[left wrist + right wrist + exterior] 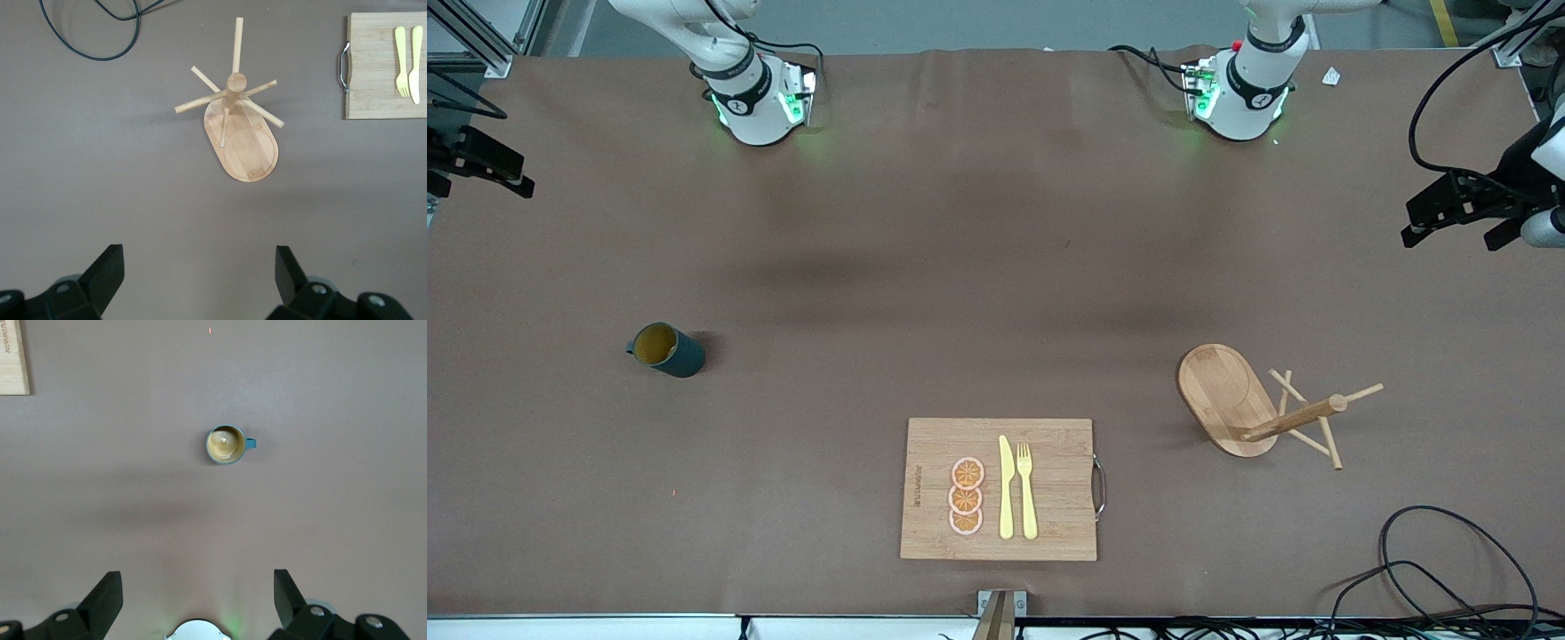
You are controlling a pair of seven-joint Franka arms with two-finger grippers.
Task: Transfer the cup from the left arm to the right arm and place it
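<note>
The cup (665,348) stands upright on the brown table at the right arm's end: small, dark teal, mustard-yellow inside. In the right wrist view the cup (225,445) sits well below, its handle sticking out sideways. My right gripper (197,573) hangs high over the table between its own base and the cup, open and empty; it shows at the front view's edge (482,182). My left gripper (200,250) is also high up and open, holding nothing, over the bare table beside a wooden peg stand (248,147); it shows at the other edge (1454,233).
The wooden peg stand (1227,391) with an oval base stands toward the left arm's end. A wooden cutting board (1049,444) near the front edge carries a yellow knife (1006,489), a fork (1028,489) and orange slices (966,496). Black cables (1449,569) lie by the stand's corner.
</note>
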